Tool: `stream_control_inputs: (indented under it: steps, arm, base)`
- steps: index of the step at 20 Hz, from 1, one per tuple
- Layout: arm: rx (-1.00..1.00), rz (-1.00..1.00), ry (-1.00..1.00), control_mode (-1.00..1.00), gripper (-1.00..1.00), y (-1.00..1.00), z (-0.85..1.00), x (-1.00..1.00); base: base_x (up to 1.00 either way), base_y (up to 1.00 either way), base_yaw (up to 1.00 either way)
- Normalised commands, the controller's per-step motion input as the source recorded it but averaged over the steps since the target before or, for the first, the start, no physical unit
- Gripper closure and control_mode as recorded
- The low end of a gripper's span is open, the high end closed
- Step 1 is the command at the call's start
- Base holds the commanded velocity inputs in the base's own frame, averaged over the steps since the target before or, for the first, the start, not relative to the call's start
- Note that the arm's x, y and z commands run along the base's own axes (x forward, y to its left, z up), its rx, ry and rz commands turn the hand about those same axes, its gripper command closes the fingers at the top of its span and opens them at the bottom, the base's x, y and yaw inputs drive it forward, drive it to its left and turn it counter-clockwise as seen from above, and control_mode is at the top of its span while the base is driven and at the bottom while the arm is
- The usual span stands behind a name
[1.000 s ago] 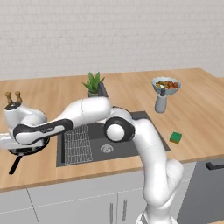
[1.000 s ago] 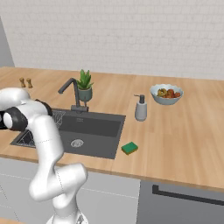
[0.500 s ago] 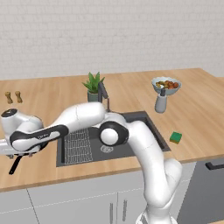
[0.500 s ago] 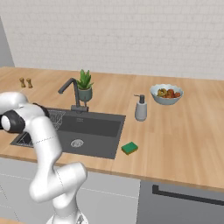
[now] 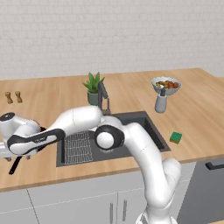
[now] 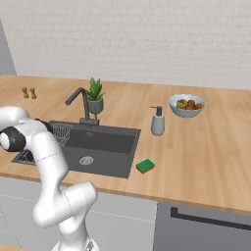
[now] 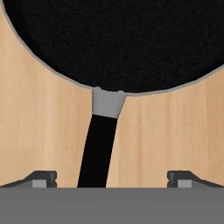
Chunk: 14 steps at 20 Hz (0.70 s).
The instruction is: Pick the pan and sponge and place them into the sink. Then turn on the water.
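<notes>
Two dark fingertips stand wide apart at the bottom of the hand view, the gripper (image 7: 112, 178) fully open and holding nothing, with the pan's handle (image 7: 97, 151) running up between them, nearer the left tip and touching neither. The pan (image 7: 118, 41) lies flat on the wooden counter (image 7: 39, 131), and bare wood shows on both sides of the handle.

From the left base view the arm reaches far to the left, its hand low over the counter left of the sink (image 5: 131, 120); only the handle's end (image 5: 14, 165) pokes out beneath it, close to the counter's front edge. The sponge (image 5: 176, 137) (green top up) sits right of the sink, near the front edge. The right base view shows the faucet (image 6: 78, 100), no stream falling, and the sink's bare floor around the drain (image 6: 86, 160).
</notes>
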Motion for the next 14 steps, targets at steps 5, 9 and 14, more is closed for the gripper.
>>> stream_control_inputs:
  steps: [5,9,14]
  arm:
    - [0.00,0.00,0.02,-1.00,-1.00,0.15,-0.07,0.15]
    - [0.00,0.00,0.00,-1.00,-1.00,0.12,-0.20,0.08]
    - [0.00,0.00,0.00,-1.00,-1.00,0.09,-0.18,0.00]
  base:
    - [0.00,0.00,0.00]
    - [0.00,0.00,0.00]
    - [0.00,0.00,0.00]
